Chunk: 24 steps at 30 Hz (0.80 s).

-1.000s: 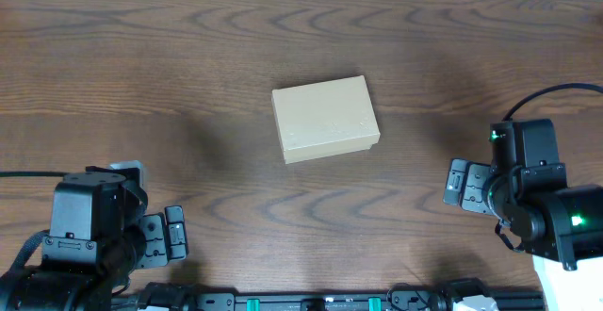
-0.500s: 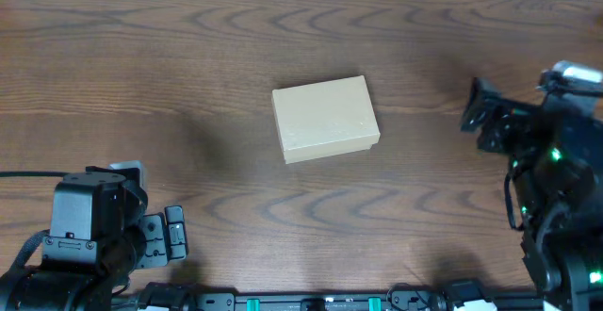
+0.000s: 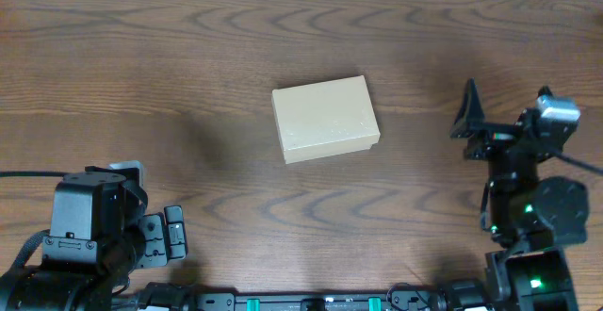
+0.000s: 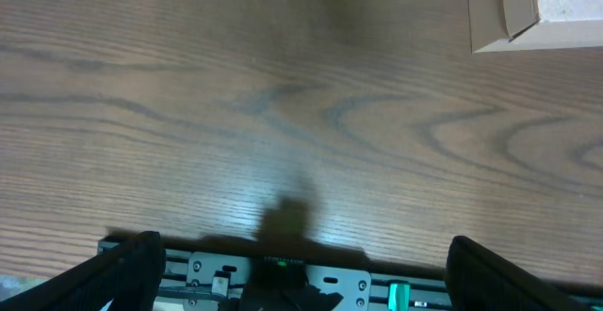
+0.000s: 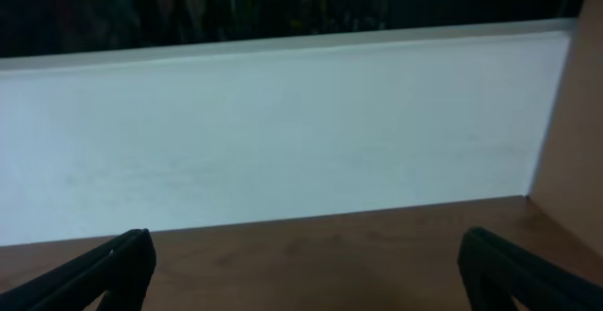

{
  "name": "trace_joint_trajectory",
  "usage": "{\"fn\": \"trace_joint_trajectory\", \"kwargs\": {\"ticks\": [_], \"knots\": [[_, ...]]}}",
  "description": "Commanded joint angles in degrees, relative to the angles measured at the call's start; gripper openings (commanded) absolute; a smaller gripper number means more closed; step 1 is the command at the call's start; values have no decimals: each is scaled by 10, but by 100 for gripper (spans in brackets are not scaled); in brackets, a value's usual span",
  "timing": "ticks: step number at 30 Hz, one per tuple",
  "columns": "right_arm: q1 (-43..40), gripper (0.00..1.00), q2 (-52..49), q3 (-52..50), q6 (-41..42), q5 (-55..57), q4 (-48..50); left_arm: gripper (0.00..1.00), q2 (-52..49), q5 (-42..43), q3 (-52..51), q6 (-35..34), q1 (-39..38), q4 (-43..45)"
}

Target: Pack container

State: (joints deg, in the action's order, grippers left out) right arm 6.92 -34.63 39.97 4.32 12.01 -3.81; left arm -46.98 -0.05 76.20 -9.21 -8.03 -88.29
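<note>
The container (image 3: 325, 118), a plain tan cardboard box, is seen lying shut in the middle of the wooden table (image 3: 188, 66), well apart from both arms. The left gripper (image 4: 303, 247) is held well above the table at the near left. Its fingers are spread wide at the edges of its wrist view and nothing is held between them. The right gripper (image 5: 306, 247) is raised at the right of the box, likewise spread wide and empty, and is aimed at the white wall (image 5: 283, 132) beyond the far table edge rather than at the box.

The main risk is judged to lie in the approach. With the box outside the right wrist view, a reach for the lid could be misjudged, and so light a box could be pushed across the table rather than opened. A lift from the wrong edge would jam the flap.

Much cannot be made out. No items to be packed are visible in any view. The hinge side of the lid cannot be told from overhead. Only a corner of the box is caught in the left wrist view, and a tan surface (image 5: 573, 113) cut off at the right of the right wrist view cannot be identified.
</note>
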Motion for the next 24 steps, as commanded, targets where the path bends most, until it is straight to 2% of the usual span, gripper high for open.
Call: {"fn": "trace_joint_trajectory", "kwargs": {"ticks": [1, 14, 24], "knots": [[-12, 99, 31, -66, -12, -3, 31, 95, 2, -5, -2, -2, 1, -2], [-14, 99, 127, -253, -12, -3, 123, 95, 2, -5, -2, -2, 1, -2], [-14, 99, 168, -326, -12, -3, 160, 95, 2, -5, -2, -2, 1, -2]]}}
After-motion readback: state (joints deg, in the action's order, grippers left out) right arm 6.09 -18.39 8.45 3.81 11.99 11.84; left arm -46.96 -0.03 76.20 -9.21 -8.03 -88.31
